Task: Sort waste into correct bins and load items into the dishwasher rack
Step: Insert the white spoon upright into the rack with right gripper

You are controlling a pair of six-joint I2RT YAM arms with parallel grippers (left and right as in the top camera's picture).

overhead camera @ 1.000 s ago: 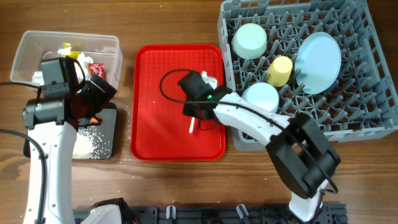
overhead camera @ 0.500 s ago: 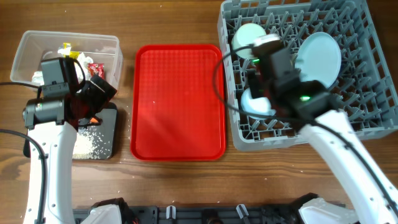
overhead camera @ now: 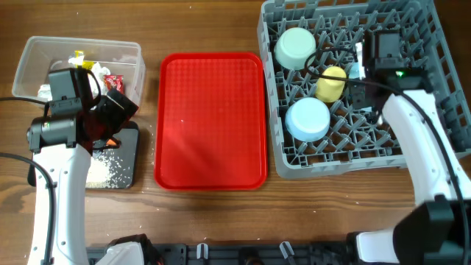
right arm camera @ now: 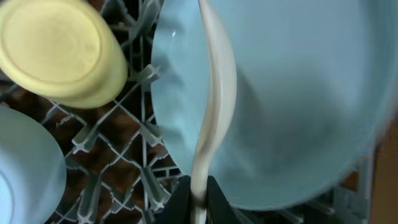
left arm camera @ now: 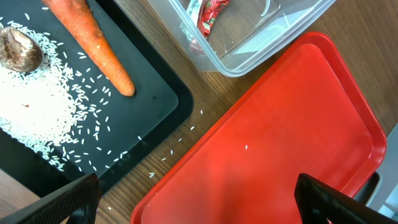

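My right gripper (right arm camera: pixel 199 193) is shut on the handle of the white plastic spoon (right arm camera: pixel 214 93) and holds it over the pale-blue plate (right arm camera: pixel 311 93) in the grey dishwasher rack (overhead camera: pixel 412 140). In the overhead view this gripper (overhead camera: pixel 383 50) hides most of the plate. The mint-green bowl (overhead camera: pixel 295 48), yellow cup (overhead camera: pixel 331 83) and pale-blue bowl (overhead camera: pixel 307 119) sit in the rack. My left gripper (left arm camera: pixel 199 208) is open and empty to the left of the red tray (left arm camera: pixel 292 143). The black tray (left arm camera: pixel 149 99) holds the carrot (left arm camera: pixel 93 46), rice (left arm camera: pixel 37 106) and a brown lump (left arm camera: pixel 18 50). The clear tub (overhead camera: pixel 44 51) holds red and yellow wrappers (overhead camera: pixel 110 79).
The red serving tray (overhead camera: pixel 211 121) lies between the bins and the rack with nothing on it. A few rice grains (left arm camera: pixel 180 140) are scattered on the wooden table between the black tray and the red tray.
My right gripper has carried the white spoon from the red tray over to the rack, and now holds it by the plate. The left arm has not moved.
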